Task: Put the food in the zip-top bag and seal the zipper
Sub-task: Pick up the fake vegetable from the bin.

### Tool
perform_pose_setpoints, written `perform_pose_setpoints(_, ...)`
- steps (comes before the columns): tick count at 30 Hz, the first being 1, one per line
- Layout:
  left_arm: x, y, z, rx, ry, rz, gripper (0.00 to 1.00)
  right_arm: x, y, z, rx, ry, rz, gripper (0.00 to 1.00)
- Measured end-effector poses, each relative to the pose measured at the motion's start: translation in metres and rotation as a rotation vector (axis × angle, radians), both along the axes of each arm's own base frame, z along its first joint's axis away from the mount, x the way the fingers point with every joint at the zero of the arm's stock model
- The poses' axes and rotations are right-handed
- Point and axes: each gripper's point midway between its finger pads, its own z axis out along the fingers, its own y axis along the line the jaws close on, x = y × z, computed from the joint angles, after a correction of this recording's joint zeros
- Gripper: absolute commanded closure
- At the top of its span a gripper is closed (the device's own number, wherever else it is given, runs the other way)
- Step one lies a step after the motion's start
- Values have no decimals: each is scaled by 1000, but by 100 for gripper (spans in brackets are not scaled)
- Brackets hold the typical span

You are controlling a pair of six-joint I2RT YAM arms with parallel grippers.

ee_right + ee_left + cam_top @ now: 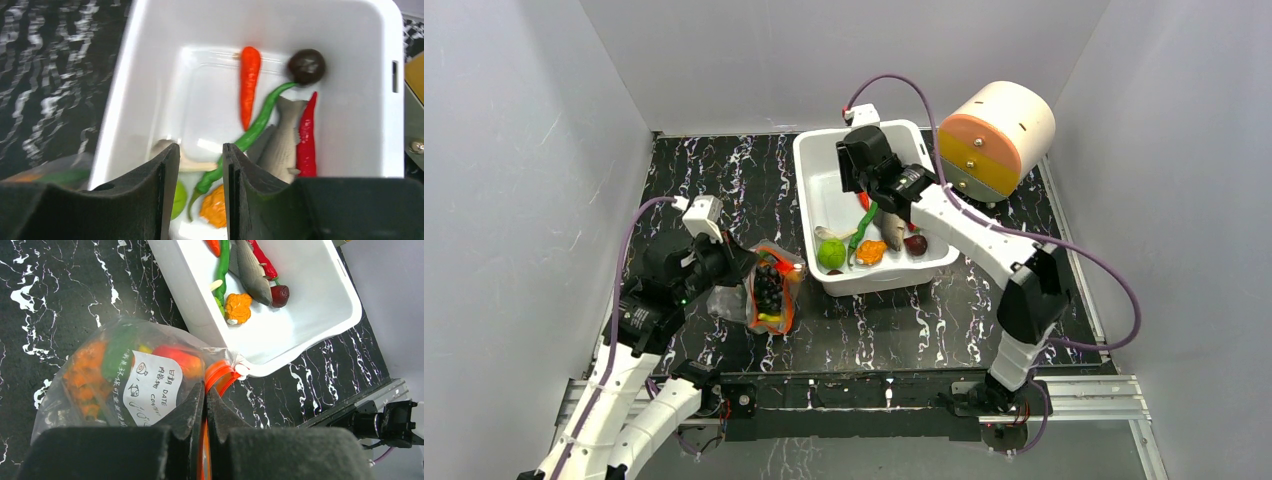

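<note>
The clear zip-top bag (769, 290) is held up by its mouth over the black table left of the white bin and holds dark grapes (769, 285) and other toy food. My left gripper (205, 390) is shut on the bag's red-orange zipper strip (220, 374) at the mouth; the bag (125, 375) has a white label. My right gripper (201, 150) is open and empty, hovering over the bin (824, 150). In the bin lie a carrot (249, 80), a green chili (255, 130), a grey fish (282, 142), a red chili (306, 140), a dark round fruit (306, 66), a lime (830, 253) and an orange piece (871, 251).
The white rectangular bin (300, 335) stands just right of the bag, its corner touching the bag's mouth. A cream, pink and yellow drum (999, 135) stands at the back right. Grey walls enclose the table on three sides.
</note>
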Motion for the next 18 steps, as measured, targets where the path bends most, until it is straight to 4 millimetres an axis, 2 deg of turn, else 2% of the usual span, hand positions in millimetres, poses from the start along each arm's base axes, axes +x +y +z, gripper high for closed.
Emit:
perform_pose_setpoints(2,-2,1,0,2,-4,0,100,15,-10,-17,-25,18,-42,67)
perform_pose_setpoints(5,-5,3,2,2,-17,-2,100,37,-26,-63,-92,84,-103,67)
perform_pose_setpoints(11,-9,5,-5,5,-17,0,100,58,-44,-149,-210,217,-158,69)
perform_pose_setpoints(15,-10,5,-5,3,-16,1,100,73,-49,-178,-239,255,-191,71)
perform_pose_setpoints(18,-12,6,-5,2,-14,2,100,82,-55,-184,-248,256,-223,71)
